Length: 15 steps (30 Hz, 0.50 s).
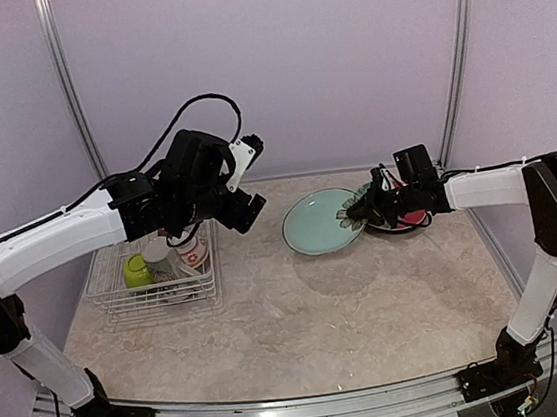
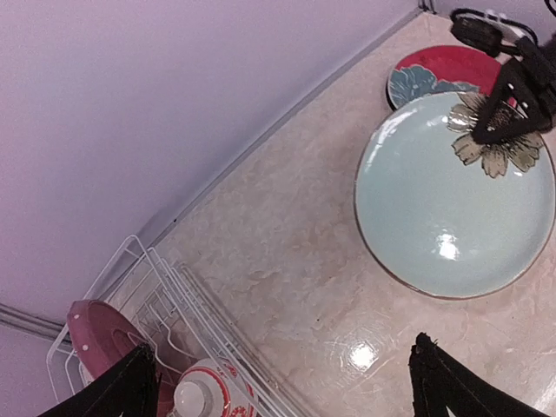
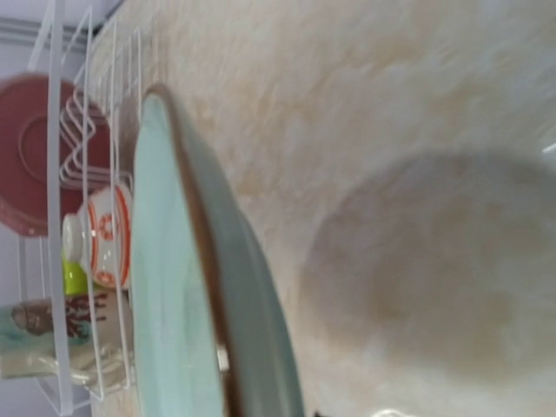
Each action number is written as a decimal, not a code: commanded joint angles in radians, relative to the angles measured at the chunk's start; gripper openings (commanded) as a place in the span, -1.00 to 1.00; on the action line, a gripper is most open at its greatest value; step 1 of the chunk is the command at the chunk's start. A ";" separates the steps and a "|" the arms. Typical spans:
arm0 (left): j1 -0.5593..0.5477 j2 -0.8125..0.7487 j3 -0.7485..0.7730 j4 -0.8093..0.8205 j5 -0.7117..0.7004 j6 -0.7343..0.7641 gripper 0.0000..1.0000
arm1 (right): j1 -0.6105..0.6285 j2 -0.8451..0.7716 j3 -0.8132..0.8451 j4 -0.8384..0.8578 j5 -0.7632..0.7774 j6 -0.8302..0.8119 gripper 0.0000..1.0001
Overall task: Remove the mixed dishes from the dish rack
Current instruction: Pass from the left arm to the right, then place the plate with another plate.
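Your right jaws are clenched on the flowered rim of the pale teal plate (image 1: 316,224), holding it tilted above the worktop (image 1: 303,336) near the red plate (image 2: 434,68), probably to land it on top of that dish. Your left jaws stand released, empty, above the dish rack (image 1: 102,289). The mug (image 3: 56,326) waits there, its print too blurred to read.
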 commanded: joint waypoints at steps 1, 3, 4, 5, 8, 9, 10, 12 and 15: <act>0.107 -0.085 0.035 -0.060 0.114 -0.158 0.91 | -0.069 -0.113 -0.024 0.088 -0.031 -0.017 -1.00; 0.161 -0.114 0.038 -0.063 0.140 -0.206 0.91 | -0.111 -0.139 -0.043 0.081 -0.030 -0.027 -1.00; 0.194 -0.134 0.039 -0.064 0.162 -0.232 0.92 | -0.129 -0.152 -0.049 0.077 -0.027 -0.033 -1.00; 0.227 -0.149 0.040 -0.065 0.183 -0.264 0.92 | -0.150 -0.162 -0.057 0.073 -0.025 -0.039 -1.00; 0.349 -0.190 0.037 -0.064 0.265 -0.363 0.93 | -0.218 -0.189 -0.083 0.068 -0.034 -0.044 -1.00; 0.388 -0.205 0.030 -0.059 0.297 -0.398 0.93 | -0.237 -0.197 -0.094 0.070 -0.036 -0.045 -1.00; 0.431 -0.221 0.024 -0.053 0.328 -0.444 0.93 | -0.259 -0.204 -0.104 0.072 -0.038 -0.047 -1.00; 0.514 -0.241 0.007 -0.039 0.393 -0.514 0.94 | -0.301 -0.217 -0.119 0.075 -0.043 -0.051 -1.00; 0.649 -0.266 -0.022 -0.012 0.507 -0.621 0.95 | -0.365 -0.222 -0.130 0.077 -0.055 -0.060 -1.00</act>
